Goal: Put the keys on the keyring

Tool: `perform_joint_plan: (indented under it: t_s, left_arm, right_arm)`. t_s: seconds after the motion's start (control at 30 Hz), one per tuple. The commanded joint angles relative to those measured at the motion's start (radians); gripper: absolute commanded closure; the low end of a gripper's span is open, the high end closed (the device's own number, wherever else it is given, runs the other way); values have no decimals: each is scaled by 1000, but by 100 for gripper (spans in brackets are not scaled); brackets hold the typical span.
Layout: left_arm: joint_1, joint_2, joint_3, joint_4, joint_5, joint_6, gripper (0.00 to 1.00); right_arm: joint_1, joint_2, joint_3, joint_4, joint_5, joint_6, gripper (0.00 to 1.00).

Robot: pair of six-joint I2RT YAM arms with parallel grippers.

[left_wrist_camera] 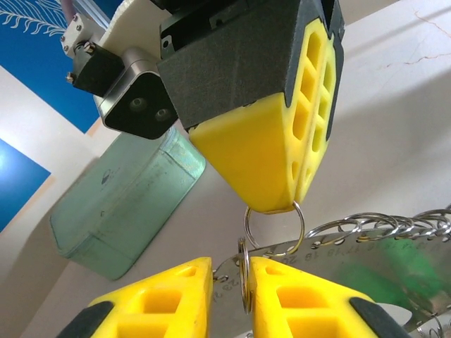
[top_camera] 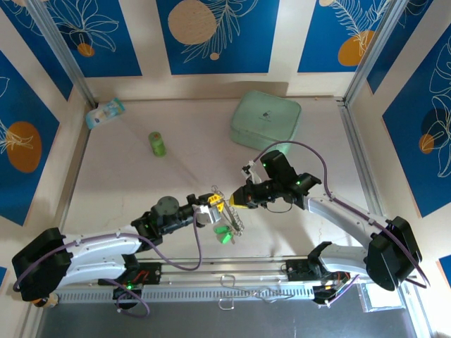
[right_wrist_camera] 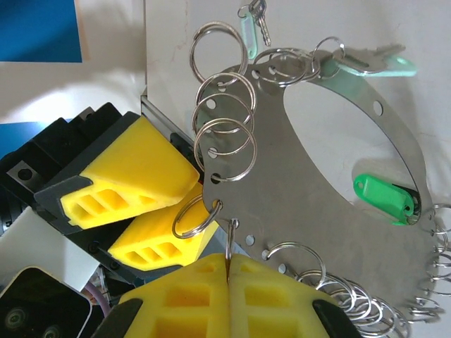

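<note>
Above the pale bench (top_camera: 141,183), near the middle of its near edge, hung the flat oval silvery keyring (right_wrist_camera: 282,211), punched with holes and fringed with wire split rings (right_wrist_camera: 195,144). The right pincer (right_wrist_camera: 229,264) was clamped shut on one such ring; the left pincer (left_wrist_camera: 231,266) stood a sliver apart astride another, its grip impossible to tell. Small keys (right_wrist_camera: 377,65) with mint and green plastic heads dangled from it.

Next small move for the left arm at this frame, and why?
Probably close the left gripper on the split ring standing edge-on between its fingers: a gap shows beside one finger, so it isn't gripped. The right gripper is shut on the neighbouring ring, steadying the keyring.
</note>
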Motion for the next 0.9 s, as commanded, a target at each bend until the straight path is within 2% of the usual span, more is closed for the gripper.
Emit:
perform_joint_plan:
  t_s: [0.0, 0.1, 0.33, 0.47, 0.5, 0.57, 0.63, 0.73, 0.87]
  left_arm:
    - [-12, -2, 31, 3, 35, 15, 79]
    - [-12, 8, 41, -16, 42, 15, 80]
    - [-12, 20, 49, -27, 14, 17, 100]
    - [-12, 19, 41, 4, 7, -22, 100]
    - [-12, 19, 33, 28, 8, -44, 100]
    - [-12, 23, 12, 98, 13, -97, 100]
    - [-12, 25, -7, 153, 13, -141, 100]
    - [-12, 30, -32, 219, 20, -194, 100]
    - [-7, 34, -43, 244, 40, -245, 100]
  right_arm:
    - [9, 6, 44, 4, -17, 5, 100]
    - [13, 7, 49, 4, -18, 2, 100]
    - [17, 7, 53, -5, -12, -2, 100]
    - [17, 8, 50, -9, 1, -10, 100]
    - [17, 10, 48, -12, 5, -13, 96]
    - [14, 7, 43, -12, 13, -30, 75]
    - [8, -6, 37, -20, 26, -68, 62]
    - [-19, -47, 16, -22, 33, -158, 55]
    - [-29, -97, -89, 100, 5, -224, 54]
